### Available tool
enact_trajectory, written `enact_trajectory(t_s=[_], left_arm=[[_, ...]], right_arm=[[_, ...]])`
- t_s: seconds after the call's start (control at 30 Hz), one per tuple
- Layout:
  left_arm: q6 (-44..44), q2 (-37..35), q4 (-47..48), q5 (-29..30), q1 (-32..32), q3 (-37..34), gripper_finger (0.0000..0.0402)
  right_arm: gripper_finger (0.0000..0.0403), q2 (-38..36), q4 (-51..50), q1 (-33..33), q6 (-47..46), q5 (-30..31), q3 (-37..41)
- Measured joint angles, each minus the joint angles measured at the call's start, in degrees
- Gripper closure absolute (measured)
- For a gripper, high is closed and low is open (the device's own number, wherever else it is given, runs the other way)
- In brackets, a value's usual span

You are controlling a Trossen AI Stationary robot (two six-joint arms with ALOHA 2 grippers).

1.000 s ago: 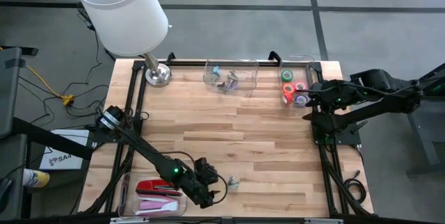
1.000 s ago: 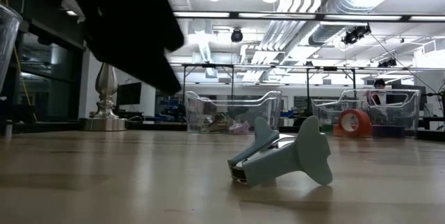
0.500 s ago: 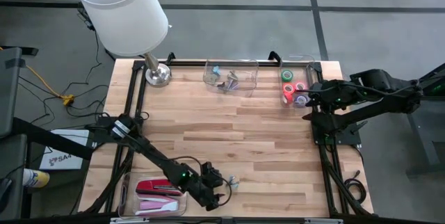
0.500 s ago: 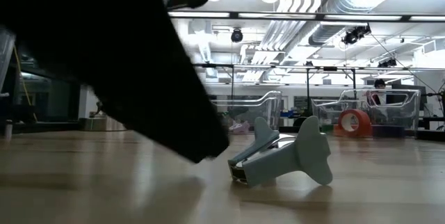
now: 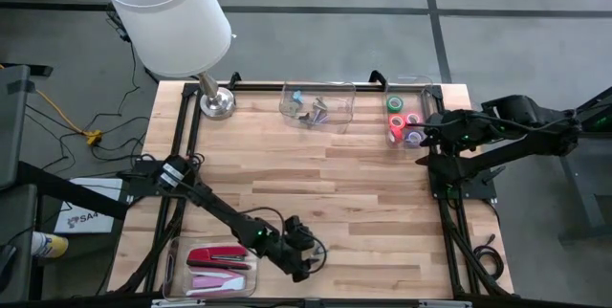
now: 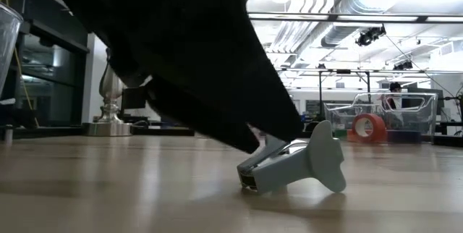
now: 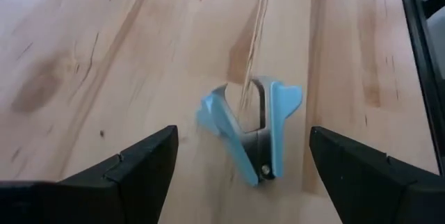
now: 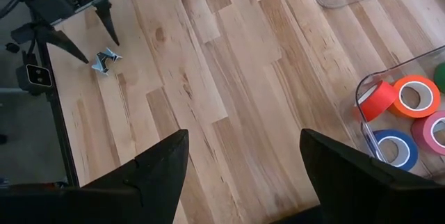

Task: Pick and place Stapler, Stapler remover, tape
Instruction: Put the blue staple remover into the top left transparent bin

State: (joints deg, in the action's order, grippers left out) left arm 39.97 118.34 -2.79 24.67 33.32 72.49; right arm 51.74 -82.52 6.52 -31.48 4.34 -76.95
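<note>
Clear bin (image 5: 413, 85): tape (image 5: 394, 104) rolls (several colours) | left tool (image 7: 240, 156): spread around stapler remover (image 7: 252, 135)

Blue stapler remover (image 7: 254, 135) lies on its side on bare wood.

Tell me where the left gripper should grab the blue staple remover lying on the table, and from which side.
Grip the staple remover across its two blue winged handles, coming down at a slant from above and the left. It lies on its side on the bare table, wings splayed apart and joined at the pivot, so squeezing the wings probably gives the firmest hold. The left gripper is already open with a finger on each side.
</note>
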Motion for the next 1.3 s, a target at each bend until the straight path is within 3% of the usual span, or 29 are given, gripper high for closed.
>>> enact_trajectory(t_s=[0.23, 0.87, 1.3], left_arm=[[-5.9, 0.0, -3.18, -3.17, -0.34, -0.03, 0.0082], [-12.22, 0.97, -4.51, -3.53, -0.33, 0.04, 0.0082], [-14.54, 7.65, -3.97, 0.86, -0.33, 5.7, 0.0083]], right_arm=[[0.0136, 0.0, 0.0, 0.0, 0.0, -0.04, 0.0], [0.0136, 0.0, 0.01, 0.0, 0.0, -0.04, 0.0], [0.0136, 0.0, 0.02, 0.0, -0.19, -0.06, 0.0]])
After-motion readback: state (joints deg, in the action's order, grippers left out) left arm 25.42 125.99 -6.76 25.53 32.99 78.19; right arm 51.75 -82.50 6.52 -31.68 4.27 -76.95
